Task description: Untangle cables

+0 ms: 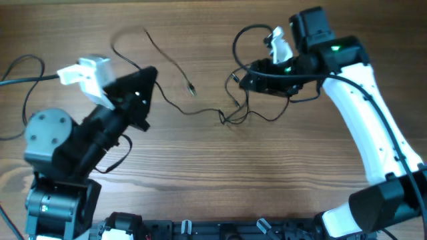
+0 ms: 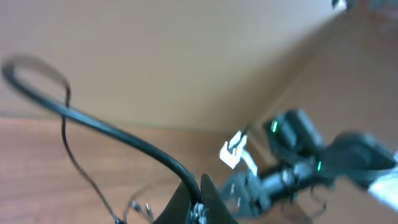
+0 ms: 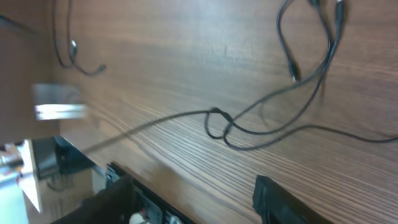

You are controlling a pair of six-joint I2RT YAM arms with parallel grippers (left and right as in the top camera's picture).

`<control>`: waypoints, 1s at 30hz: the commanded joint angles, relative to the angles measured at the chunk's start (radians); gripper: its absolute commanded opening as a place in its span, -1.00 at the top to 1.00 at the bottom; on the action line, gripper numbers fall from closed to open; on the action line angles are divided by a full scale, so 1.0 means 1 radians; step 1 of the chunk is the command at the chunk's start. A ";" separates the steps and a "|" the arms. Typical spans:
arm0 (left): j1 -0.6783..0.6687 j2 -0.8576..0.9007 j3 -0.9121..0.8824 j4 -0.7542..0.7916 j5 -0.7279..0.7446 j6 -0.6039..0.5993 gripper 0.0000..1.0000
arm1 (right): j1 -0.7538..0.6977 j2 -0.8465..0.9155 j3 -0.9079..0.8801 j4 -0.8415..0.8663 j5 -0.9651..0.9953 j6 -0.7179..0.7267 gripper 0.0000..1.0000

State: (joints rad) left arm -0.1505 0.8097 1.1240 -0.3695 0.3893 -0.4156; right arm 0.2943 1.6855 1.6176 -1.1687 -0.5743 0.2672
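Thin black cables (image 1: 230, 117) lie tangled at the table's upper middle, with one strand running left to a small plug end (image 1: 191, 90). My left gripper (image 1: 150, 75) is shut on one cable (image 2: 124, 138), which arcs from its jaws (image 2: 198, 202) up to the left. A thinner strand (image 2: 74, 163) trails on the wood behind it. My right gripper (image 1: 239, 79) hovers high above the right side of the tangle, open. In the right wrist view its fingers (image 3: 283, 200) stand apart with nothing between them, and a knot of cable (image 3: 217, 121) lies on the wood ahead.
The right arm's white link (image 1: 370, 113) crosses the right side of the table. A thick black arm cable (image 1: 23, 70) loops at the far left. A black rail (image 1: 200, 230) runs along the front edge. The left arm's base (image 1: 53, 153) fills the lower left.
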 commanded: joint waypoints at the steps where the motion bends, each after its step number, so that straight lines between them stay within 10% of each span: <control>1: 0.024 -0.002 0.064 0.082 -0.006 -0.094 0.92 | 0.051 0.013 -0.010 0.005 0.005 -0.113 -0.23; 21: 0.024 -0.007 0.107 0.485 -0.043 -0.230 0.92 | 0.192 0.020 -0.010 0.082 0.035 -0.040 -0.27; 30: 0.024 -0.007 0.107 0.438 -0.050 -0.229 0.92 | 0.226 0.047 -0.035 0.148 -0.063 -0.306 -0.36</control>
State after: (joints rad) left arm -0.1314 0.8066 1.2114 0.0937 0.3553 -0.6350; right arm 0.5354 1.6978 1.6081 -1.0348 -0.5682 0.0895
